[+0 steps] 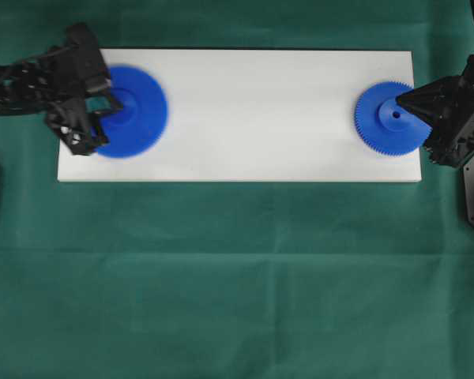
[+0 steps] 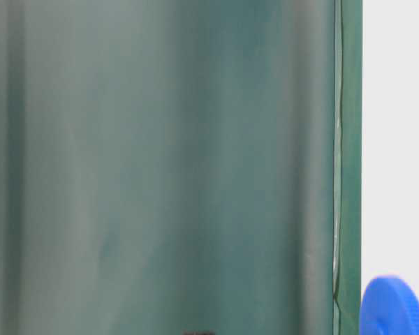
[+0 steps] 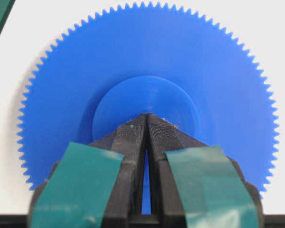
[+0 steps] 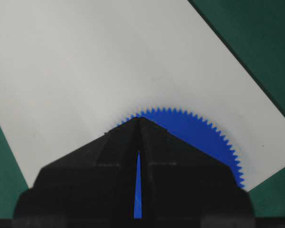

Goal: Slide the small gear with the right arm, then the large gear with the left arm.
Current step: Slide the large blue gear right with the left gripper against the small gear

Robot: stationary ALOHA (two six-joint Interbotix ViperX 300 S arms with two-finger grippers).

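Observation:
The large gear [image 1: 138, 110], bright blue and smeared by motion blur, lies at the left end of the white board [image 1: 253, 110]. My left gripper [image 1: 114, 101] is shut, its teal-taped fingers meeting over the gear's raised hub. In the left wrist view the closed tips [image 3: 146, 115] rest on the hub of the large gear [image 3: 147, 57]. The small gear [image 1: 387, 130] sits sharp at the board's right end. My all-black right gripper [image 1: 399, 101] is shut, with its point over the hub. In the right wrist view it [image 4: 139, 118] covers most of the small gear [image 4: 199, 135].
The board lies on a green cloth [image 1: 237, 276] that stretches wide in front of it. The small gear's rim is close to the board's right edge [image 1: 419, 118]. In the table-level view a blue gear rim [image 2: 394, 307] shows beside the board; I cannot tell which gear.

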